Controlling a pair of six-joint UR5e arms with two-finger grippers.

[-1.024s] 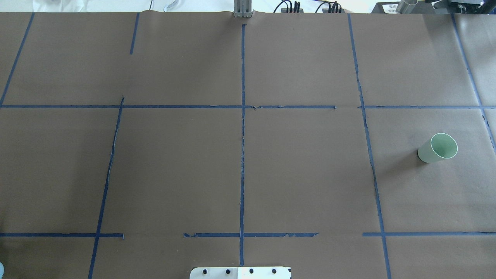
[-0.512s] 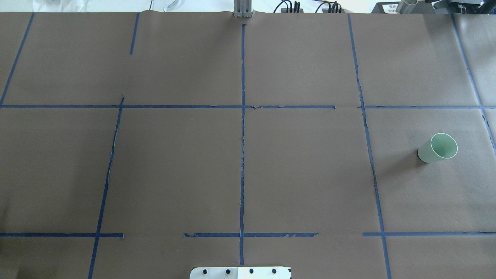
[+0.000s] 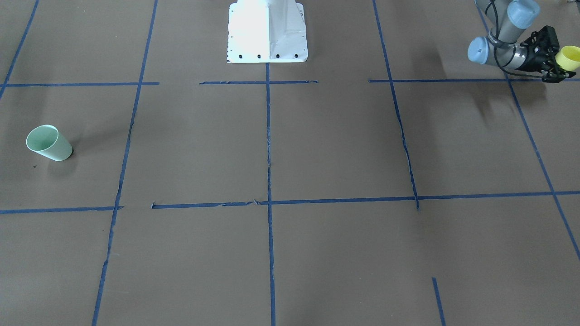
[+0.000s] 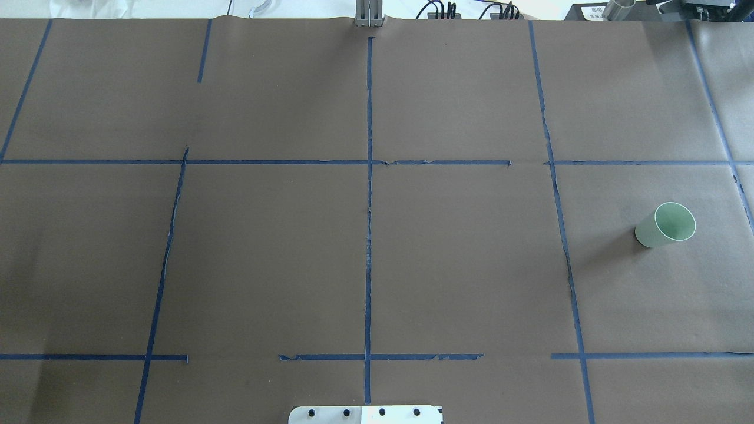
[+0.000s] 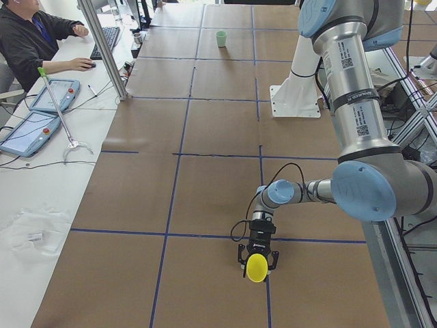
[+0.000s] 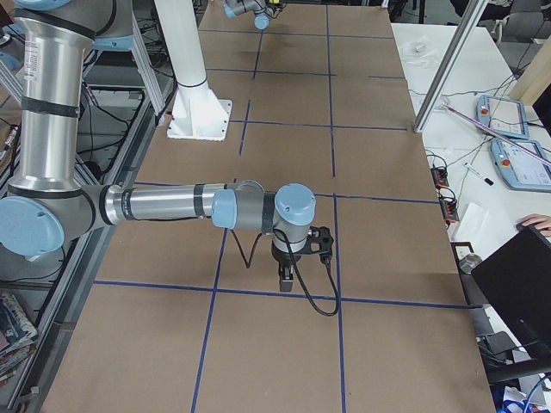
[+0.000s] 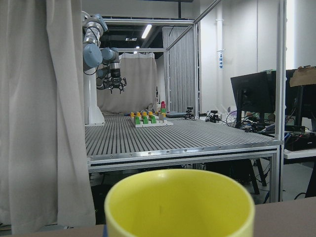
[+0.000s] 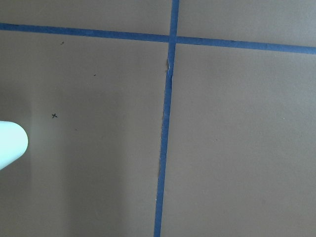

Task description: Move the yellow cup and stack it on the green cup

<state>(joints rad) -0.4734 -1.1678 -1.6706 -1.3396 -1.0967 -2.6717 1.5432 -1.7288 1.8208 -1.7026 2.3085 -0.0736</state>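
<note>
**Yellow cup grasped, transfer to green cup pending**

My left tool [image 3: 560, 62] is clenched around the small bright yellow plastic cup [image 3: 569, 57] in the upper right corner of the front-facing view. The cup is held upright and looks lifted off the brown paper-covered desk [image 4: 265, 265]. The small pale mint-green plastic cup [image 4: 665, 225] stands upright at middle right of the overhead view, well apart, with the whole desk between. My right tool [image 6: 287, 277] hangs low over the desk near the centre of the right-side view; released. Step: pick done, transfer in hand. Next, likely: carry yellow toward the middle, pass it to the right tool, keep it upright, seat it in green.
</note>
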